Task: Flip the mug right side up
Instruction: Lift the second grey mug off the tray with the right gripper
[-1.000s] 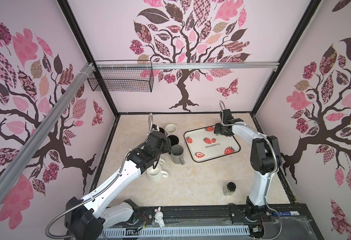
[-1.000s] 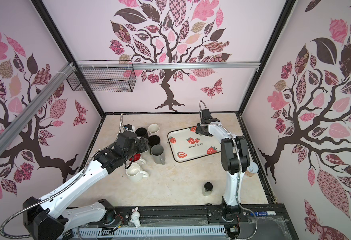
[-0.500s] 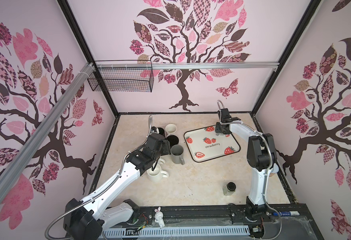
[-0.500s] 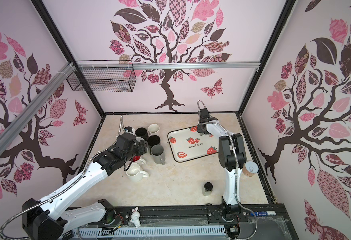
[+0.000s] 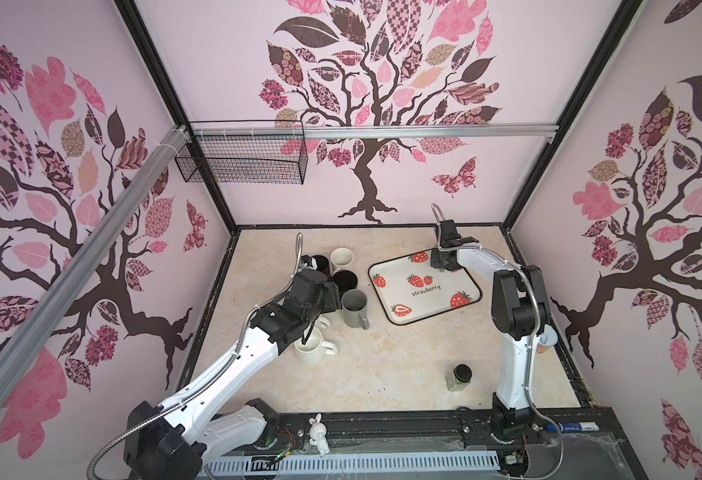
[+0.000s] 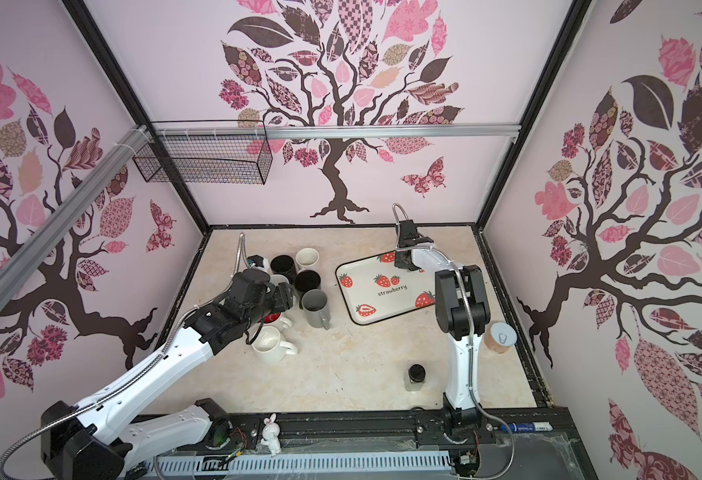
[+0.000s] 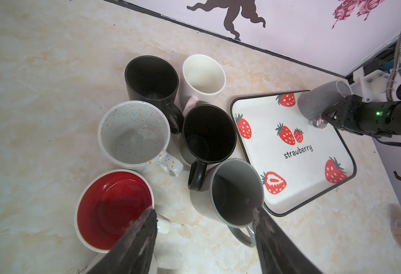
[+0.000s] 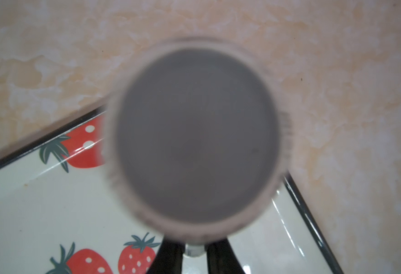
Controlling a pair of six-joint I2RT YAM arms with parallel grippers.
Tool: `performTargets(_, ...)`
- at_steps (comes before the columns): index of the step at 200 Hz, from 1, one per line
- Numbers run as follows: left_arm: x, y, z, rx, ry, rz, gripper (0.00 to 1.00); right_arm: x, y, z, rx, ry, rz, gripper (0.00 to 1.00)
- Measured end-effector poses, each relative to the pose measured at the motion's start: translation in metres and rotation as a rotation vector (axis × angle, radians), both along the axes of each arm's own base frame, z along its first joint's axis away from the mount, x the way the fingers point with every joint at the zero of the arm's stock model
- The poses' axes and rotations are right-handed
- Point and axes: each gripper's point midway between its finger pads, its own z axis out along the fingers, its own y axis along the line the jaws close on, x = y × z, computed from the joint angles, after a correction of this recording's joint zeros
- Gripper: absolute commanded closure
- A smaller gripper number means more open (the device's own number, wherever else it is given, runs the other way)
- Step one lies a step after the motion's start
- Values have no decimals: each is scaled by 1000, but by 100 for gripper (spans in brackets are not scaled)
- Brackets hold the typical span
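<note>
Left wrist view: the mug (image 7: 319,102) sits at upper right, on the tray's (image 7: 301,175) corner, pale base end uppermost, so seemingly upside down. The right claw (image 7: 326,119) is clamped on its handle; the right wrist view shows fingers (image 8: 168,256) pinching it at the frame's bottom. The grasp looks made. Next comes a lift clear of the tray, a half wrist roll, then setting it down upright. The left claw (image 7: 204,212) hangs at lower centre, fingers apart, over the upright mugs (image 7: 133,135).
</note>
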Motion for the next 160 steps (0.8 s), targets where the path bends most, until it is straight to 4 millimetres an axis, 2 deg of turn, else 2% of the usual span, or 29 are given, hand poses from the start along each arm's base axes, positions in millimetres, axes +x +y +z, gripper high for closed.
performTargets(26,0,-1,0,-4,2,-5,33,-7,2,0,-8,-3,50,100)
performTargets(82,-3,-5,-2,-12,13,-27,32,-48,17,1,16,52,188,100)
performTargets(96,-3,-7,-2,-14,15,-42,32,-64,29,1,22,62,235,100)
performTargets(139,-4,-16,2,-26,-1,-101,33,-118,83,6,126,65,399,100)
performTargets(160,-6,-20,11,-50,-24,-132,33,-133,93,17,207,29,414,100)
